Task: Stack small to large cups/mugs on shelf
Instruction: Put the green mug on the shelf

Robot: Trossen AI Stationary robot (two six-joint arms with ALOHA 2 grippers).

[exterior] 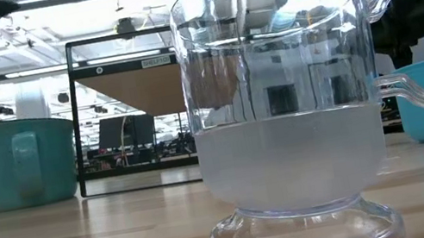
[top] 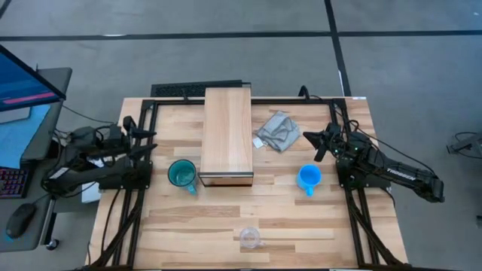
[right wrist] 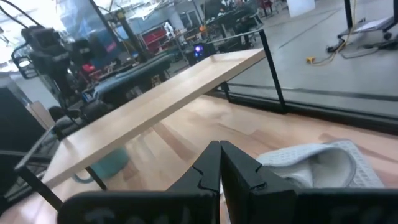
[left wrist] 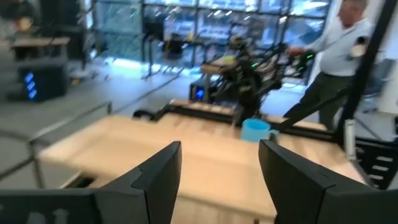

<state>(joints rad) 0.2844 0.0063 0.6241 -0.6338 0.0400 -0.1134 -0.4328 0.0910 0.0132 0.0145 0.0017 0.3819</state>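
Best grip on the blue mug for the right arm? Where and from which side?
Judging by the high view, pinch the blue mug by its rim from above, on the far side, away from the handle. It stands upright with its mouth open, and the handle points toward the table's near edge, so the far wall is free. The right tool waits shut just beyond it, with a short reach down.

The left gripper (left wrist: 219,171) reaches out toward the shelf (left wrist: 124,146), its two dark fingers (left wrist: 158,177) spread wide apart with nothing between them. Beyond the shelf's far edge stands the blue mug (left wrist: 255,130), handle out to one side. Just behind the mug sits the right arm (left wrist: 239,81), dark and folded. Farther back, a person (left wrist: 336,59) in a light shirt leans toward that arm.
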